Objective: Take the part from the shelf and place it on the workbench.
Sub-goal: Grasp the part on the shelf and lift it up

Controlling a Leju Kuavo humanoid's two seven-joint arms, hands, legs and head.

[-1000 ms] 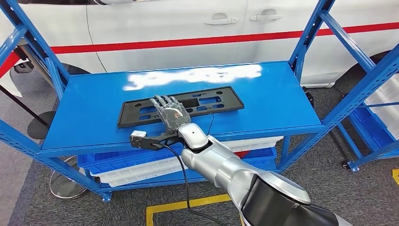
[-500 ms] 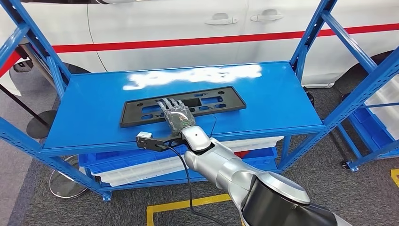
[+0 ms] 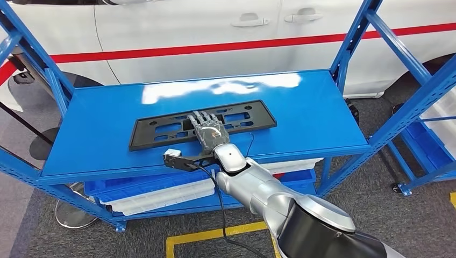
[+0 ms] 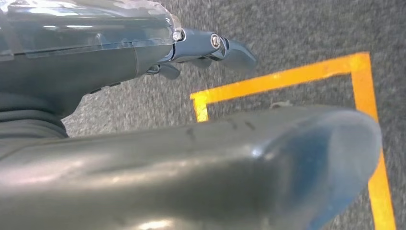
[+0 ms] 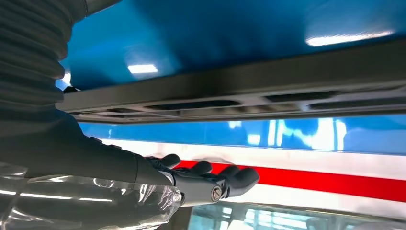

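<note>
My right hand (image 3: 210,133) lies flat, fingers spread and holding nothing, over the middle of the black plate (image 3: 161,130), which rests lengthwise on the blue shelf (image 3: 97,129). My left hand (image 4: 210,48) hangs empty above the floor. I judge the plate light, thin, stiff plastic; I would grip its near long edge.

The robot's silver right arm (image 3: 269,196) reaches forward and up from the lower right, wrist nearly straight. Its right hand (image 3: 211,130) lies palm down, fingers (image 5: 230,176) stretched out flat and close together, holding nothing. The left hand (image 4: 143,52) hangs low and points downward, its thick grey thumb (image 4: 249,163) extended and its dark fingers (image 4: 225,48) loosely straight, with nothing between them.
</note>
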